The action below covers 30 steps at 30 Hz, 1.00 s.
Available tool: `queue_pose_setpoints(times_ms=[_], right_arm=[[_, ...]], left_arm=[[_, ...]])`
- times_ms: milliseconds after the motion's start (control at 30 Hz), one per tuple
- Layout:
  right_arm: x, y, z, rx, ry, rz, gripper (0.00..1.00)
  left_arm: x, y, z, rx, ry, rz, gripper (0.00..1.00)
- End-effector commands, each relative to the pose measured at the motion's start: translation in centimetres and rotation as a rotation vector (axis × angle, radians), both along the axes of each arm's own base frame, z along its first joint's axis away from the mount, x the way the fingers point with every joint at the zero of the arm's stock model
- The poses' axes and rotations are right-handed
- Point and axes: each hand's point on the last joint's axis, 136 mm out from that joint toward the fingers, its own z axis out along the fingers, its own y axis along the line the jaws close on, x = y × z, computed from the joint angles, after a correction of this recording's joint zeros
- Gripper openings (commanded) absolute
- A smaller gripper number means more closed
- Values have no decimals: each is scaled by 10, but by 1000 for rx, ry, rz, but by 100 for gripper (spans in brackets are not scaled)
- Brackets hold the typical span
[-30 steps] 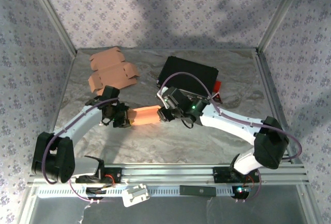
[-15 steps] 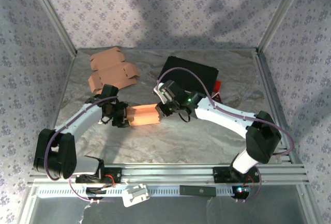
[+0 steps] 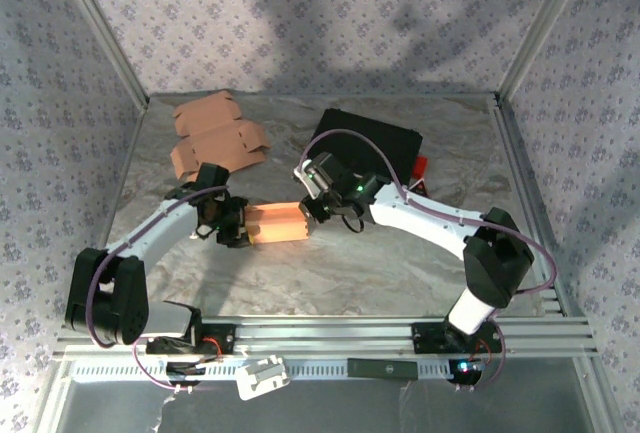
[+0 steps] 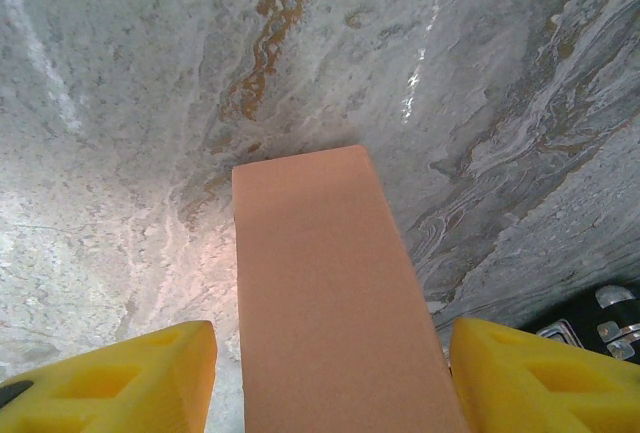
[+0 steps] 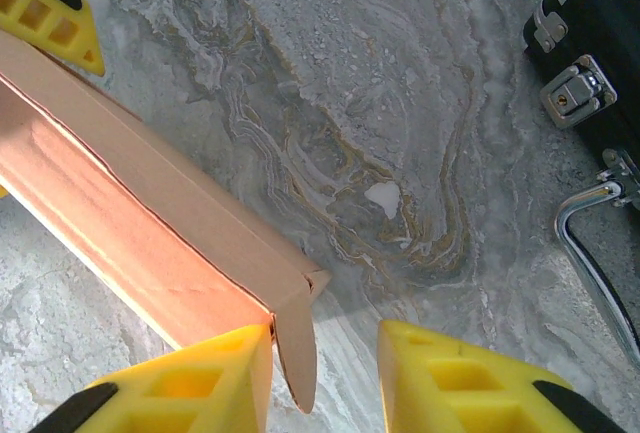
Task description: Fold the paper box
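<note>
The paper box (image 3: 277, 223) is a tan, partly folded carton lying on the marble table between my two grippers. My left gripper (image 3: 236, 226) is at its left end. In the left wrist view the box (image 4: 330, 293) runs between the yellow fingers (image 4: 130, 378), which stand open with a gap on each side. My right gripper (image 3: 311, 209) is at the box's right end, open. There a loose end flap (image 5: 300, 353) hangs between the jaws and leans on the left finger (image 5: 180, 383), well apart from the right one.
Flat tan cardboard blanks (image 3: 215, 138) lie at the back left. A black case (image 3: 365, 143) with metal latches (image 5: 570, 88) sits just behind the right gripper, with a red piece (image 3: 421, 165) at its right side. Metal frame rails border the table.
The right gripper has moved left and back along the box's right end while its jaws narrowed. The left jaws have widened off the box. The box has shifted slightly left.
</note>
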Motion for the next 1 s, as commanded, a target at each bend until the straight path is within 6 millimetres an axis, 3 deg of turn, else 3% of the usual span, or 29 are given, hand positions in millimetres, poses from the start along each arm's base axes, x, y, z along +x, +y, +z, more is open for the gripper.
queue_pose_setpoints(times_ms=[0, 233, 633, 867, 967], right_arm=[[0, 1, 4, -4, 3, 1, 33], [0, 1, 5, -25, -8, -28, 19], [-6, 10, 12, -57, -12, -110, 10], [-14, 2, 10, -50, -11, -116, 30], [-17, 3, 15, 8, 12, -75, 34]], left_arm=[[-8, 8, -4, 36, 41, 4, 63], [-6, 7, 0, 33, 20, -3, 64], [-8, 4, 3, 21, 8, -15, 63], [-10, 6, 2, 28, 12, -10, 63], [-9, 6, 2, 31, 12, -9, 63]])
